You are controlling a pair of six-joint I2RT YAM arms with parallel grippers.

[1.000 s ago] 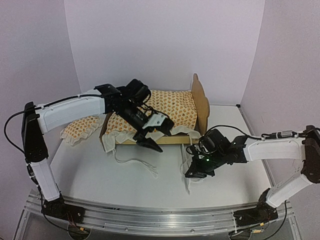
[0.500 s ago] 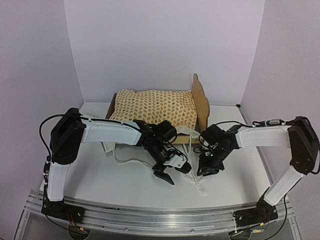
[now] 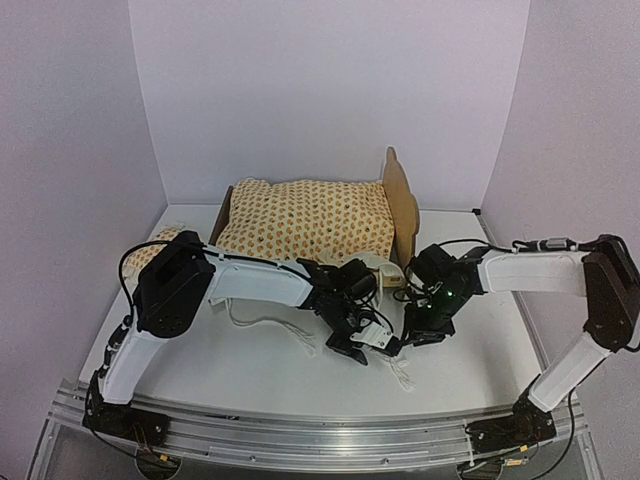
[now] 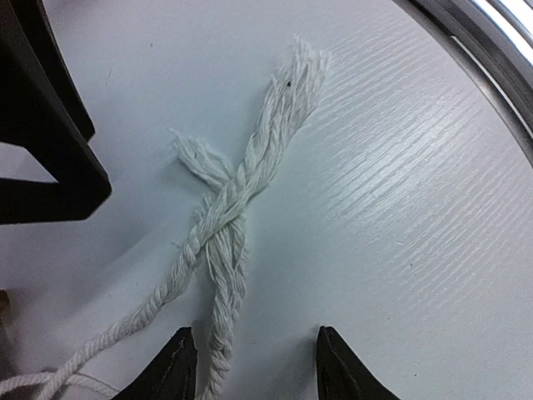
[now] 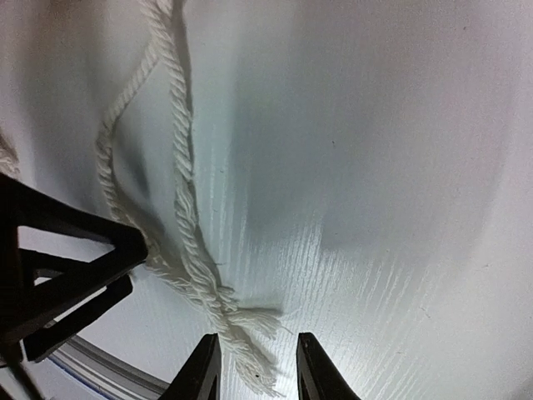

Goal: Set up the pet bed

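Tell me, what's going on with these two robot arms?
They're setting up a small plywood pet bed; its orange-dotted cream cushion lies in it. Both arms are down over white twisted cotton ties on the white table. The left fingers and right fingers are open, straddling the tie ends, gripping nothing.
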